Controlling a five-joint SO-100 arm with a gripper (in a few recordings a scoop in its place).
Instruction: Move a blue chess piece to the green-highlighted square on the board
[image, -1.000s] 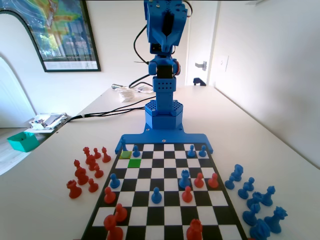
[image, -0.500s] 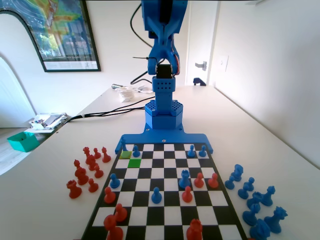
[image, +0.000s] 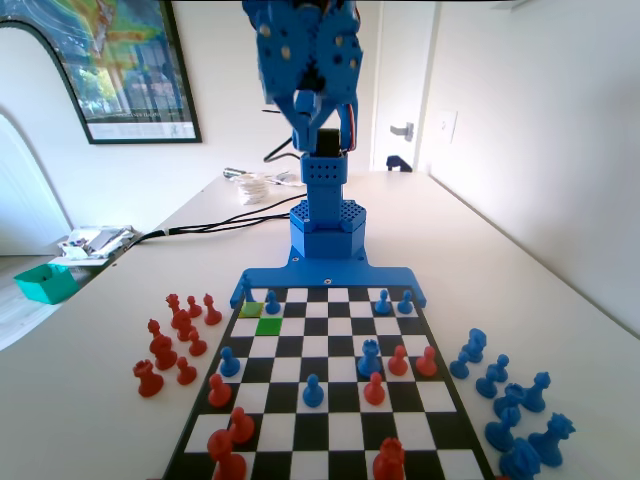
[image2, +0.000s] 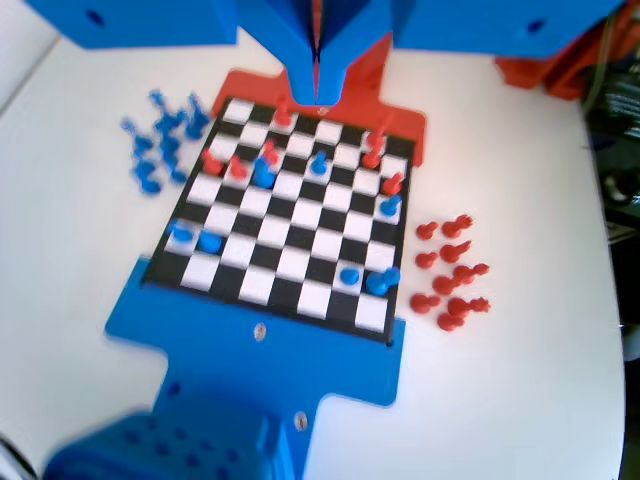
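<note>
Far-left corner of the board (image: 330, 400): the green-highlighted square (image: 268, 326) is bare, and the blue chess piece (image: 272, 302) sits just beside it, one row nearer the arm. The hand (image: 310, 105) hangs high above, jaws pinched together, empty. Looks like the approach step. Next I'd say: open, drop onto that pawn.

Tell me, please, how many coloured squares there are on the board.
2: a green square near the far left corner of the board in the fixed view, and a yellow-olive square diagonally beyond it, nearer that corner.
</note>
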